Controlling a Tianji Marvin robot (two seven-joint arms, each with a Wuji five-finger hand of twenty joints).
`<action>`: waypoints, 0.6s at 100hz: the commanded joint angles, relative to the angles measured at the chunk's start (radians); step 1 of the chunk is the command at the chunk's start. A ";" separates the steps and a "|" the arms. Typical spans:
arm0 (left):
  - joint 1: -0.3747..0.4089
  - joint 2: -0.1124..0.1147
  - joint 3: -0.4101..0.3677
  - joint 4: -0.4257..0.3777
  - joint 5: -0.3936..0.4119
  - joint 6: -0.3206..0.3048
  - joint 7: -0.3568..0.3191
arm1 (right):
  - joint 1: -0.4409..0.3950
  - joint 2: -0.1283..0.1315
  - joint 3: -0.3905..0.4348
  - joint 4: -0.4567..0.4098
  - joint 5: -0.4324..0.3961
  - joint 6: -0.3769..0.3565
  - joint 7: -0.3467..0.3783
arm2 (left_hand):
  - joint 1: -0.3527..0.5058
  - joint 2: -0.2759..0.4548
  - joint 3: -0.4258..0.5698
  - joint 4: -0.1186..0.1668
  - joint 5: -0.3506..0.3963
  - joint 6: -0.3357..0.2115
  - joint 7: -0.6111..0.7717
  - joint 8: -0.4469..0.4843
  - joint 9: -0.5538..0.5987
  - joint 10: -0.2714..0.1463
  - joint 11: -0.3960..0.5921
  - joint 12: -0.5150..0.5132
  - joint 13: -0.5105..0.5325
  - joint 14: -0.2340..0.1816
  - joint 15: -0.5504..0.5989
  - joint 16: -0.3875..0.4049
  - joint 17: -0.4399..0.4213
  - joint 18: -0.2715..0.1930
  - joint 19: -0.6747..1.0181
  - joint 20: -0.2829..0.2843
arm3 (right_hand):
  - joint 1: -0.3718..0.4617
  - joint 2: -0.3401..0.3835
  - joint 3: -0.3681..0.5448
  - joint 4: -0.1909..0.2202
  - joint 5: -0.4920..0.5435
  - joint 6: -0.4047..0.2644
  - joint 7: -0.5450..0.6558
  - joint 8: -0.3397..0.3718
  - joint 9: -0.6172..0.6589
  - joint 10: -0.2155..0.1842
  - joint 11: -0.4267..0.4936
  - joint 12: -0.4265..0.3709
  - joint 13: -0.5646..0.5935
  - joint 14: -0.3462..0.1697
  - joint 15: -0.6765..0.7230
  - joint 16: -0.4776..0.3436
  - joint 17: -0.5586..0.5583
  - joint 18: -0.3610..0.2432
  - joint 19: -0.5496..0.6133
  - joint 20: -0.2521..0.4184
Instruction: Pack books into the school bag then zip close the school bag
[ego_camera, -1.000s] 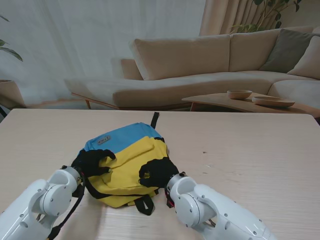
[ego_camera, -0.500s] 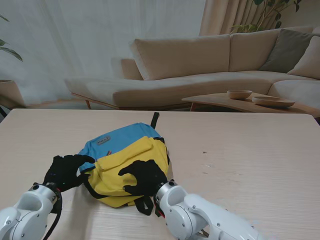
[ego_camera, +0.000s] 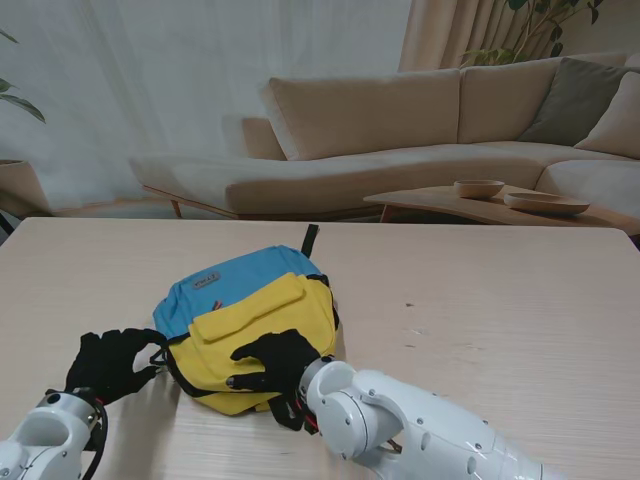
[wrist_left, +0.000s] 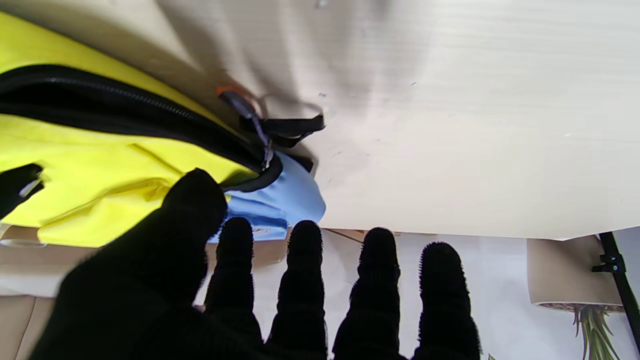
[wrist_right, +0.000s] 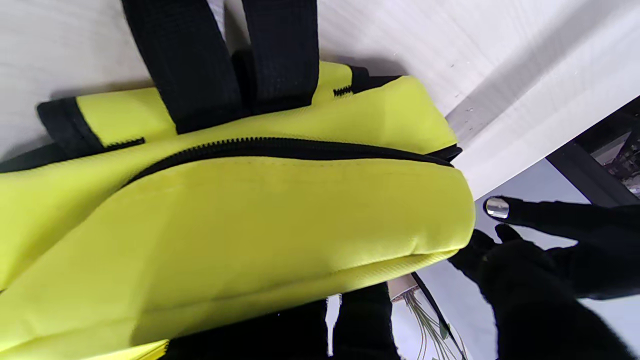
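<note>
I have the bag (ego_camera: 250, 325) lying flat near the middle of the table (ego_camera: 480, 310), yellow front up, blue panel on the far side, straps toward me. No books show anywhere, and the bag looks filled out, so I judge packing is done and I am on the zipping step. In the right wrist view the zipper (wrist_right: 300, 148) reads closed along the stretch I can see; in the left wrist view the pull (wrist_left: 262, 145) sits at the corner where yellow meets blue, so the zip looks finished or very nearly so. My right hand (ego_camera: 270, 362) lies palm down on the bag's near edge, fingers spread over the fabric, pressing rather than gripping. My left hand (ego_camera: 108, 362) is off the bag, just to its left, fingers apart and holding nothing. Next I would check whether that pull has reached its end stop. If not, the left hand must pinch the small tab while the right pins the bag; the tab is thin and easy to miss.
</note>
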 joint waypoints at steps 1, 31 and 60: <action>0.002 0.000 -0.001 0.005 0.022 0.011 -0.026 | -0.021 -0.002 0.001 0.021 0.002 -0.003 0.022 | -0.022 0.016 -0.003 0.018 0.029 -0.032 -0.008 -0.011 -0.022 -0.021 -0.019 -0.010 -0.029 -0.021 -0.022 -0.007 -0.029 -0.025 -0.017 -0.003 | -0.044 0.024 -0.048 0.055 -0.014 0.009 -0.020 -0.011 0.032 0.033 -0.018 -0.019 -0.001 -0.006 -0.024 -0.017 0.067 0.142 0.043 0.013; -0.032 0.004 0.016 0.047 0.047 0.070 -0.053 | -0.038 0.009 0.026 -0.020 -0.005 0.006 0.034 | -0.017 0.017 -0.037 0.011 0.173 -0.032 -0.016 0.023 -0.053 -0.007 -0.032 -0.008 -0.087 -0.037 -0.035 0.002 -0.054 -0.052 -0.049 0.014 | -0.034 0.028 -0.054 0.061 -0.002 0.021 -0.025 -0.002 0.033 0.033 -0.020 -0.017 0.002 -0.005 -0.020 -0.014 0.065 0.139 0.060 0.022; -0.084 0.007 0.062 0.106 0.049 0.126 -0.047 | -0.052 0.015 0.039 -0.038 -0.009 0.004 0.040 | -0.033 0.015 0.000 0.020 0.026 -0.047 -0.092 -0.033 -0.121 -0.024 -0.040 -0.005 -0.112 -0.049 -0.028 0.011 -0.066 -0.070 -0.054 0.030 | -0.030 0.035 -0.056 0.066 0.003 0.027 -0.028 0.007 0.033 0.035 -0.019 -0.015 0.005 0.001 -0.017 -0.011 0.067 0.140 0.068 0.028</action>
